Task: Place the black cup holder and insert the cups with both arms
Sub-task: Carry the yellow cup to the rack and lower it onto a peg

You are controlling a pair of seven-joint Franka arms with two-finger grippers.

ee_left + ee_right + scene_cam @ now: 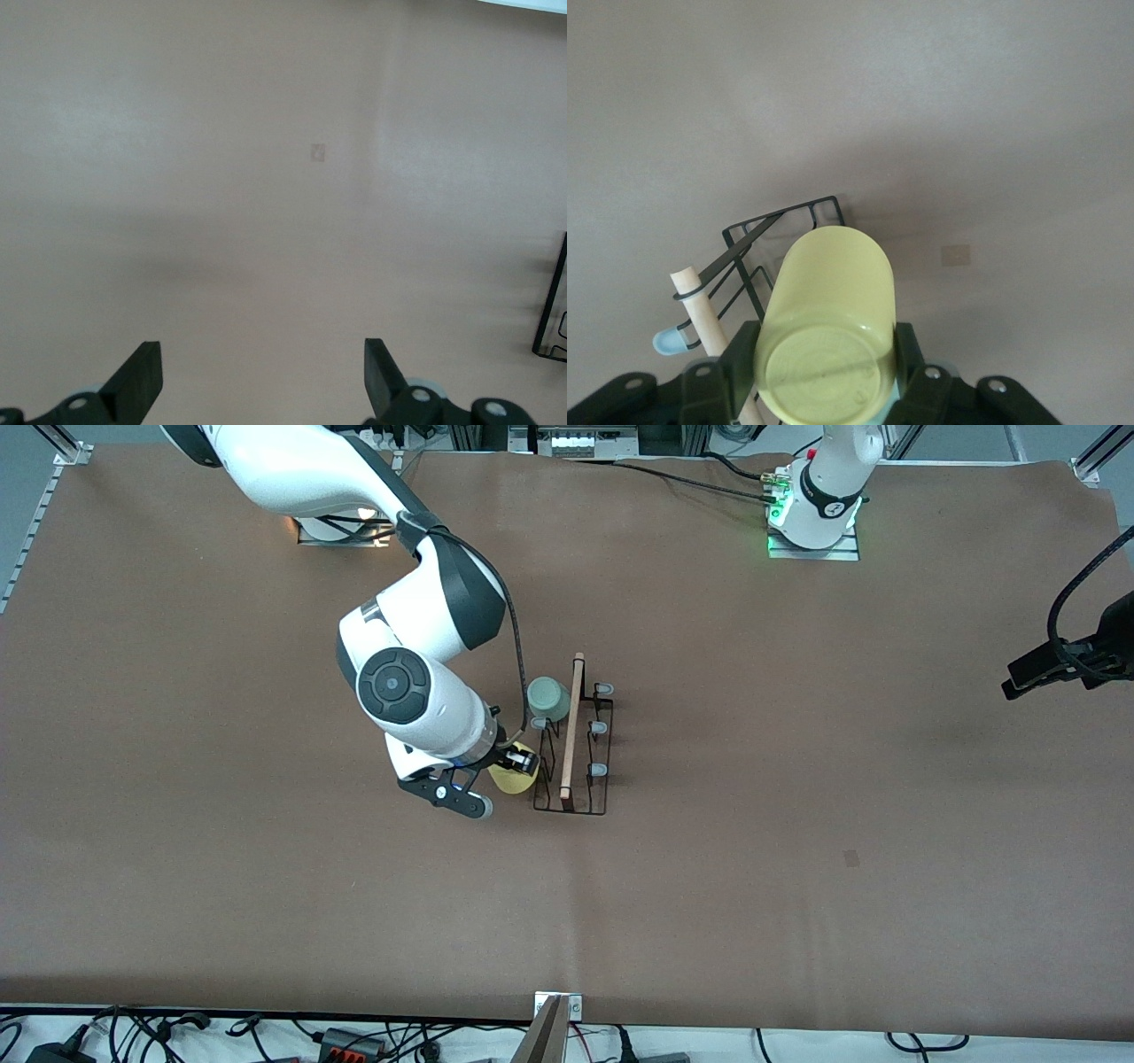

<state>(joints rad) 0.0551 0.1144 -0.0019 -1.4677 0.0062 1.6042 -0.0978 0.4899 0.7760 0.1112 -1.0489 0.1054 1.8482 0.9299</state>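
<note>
Right hand (512, 766) is clenched on the yellow cup (513, 778), held upside down with its base toward the wrist camera. In the right wrist view the cup (828, 328) sits between both fingers (911, 354), right beside the rack wire.

Black cup holder (574, 737) stands upright mid-worktop, wooden handle (572, 726) running along its centre. The yellow cup is at the prong row on the right arm's side, at the end nearest the front camera. I can't tell if it's seated on a prong or only over it.

Mint green cup (548, 699) is already on a prong on that same side, farther from the front camera. Grey-blue prong caps (599, 728) on the left arm's side are all bare. No light blue cup in view.

Step in hand, as I read it: inserting cup two. Next move: confirm the mouth is centred on the prong, lower until it bears, then release and lift straight up so the rack doesn't drag.

Left hand (1045, 669) waits over bare worktop (850, 797) at the left arm's end, fingers (142, 376) spread, holding nothing.
</note>
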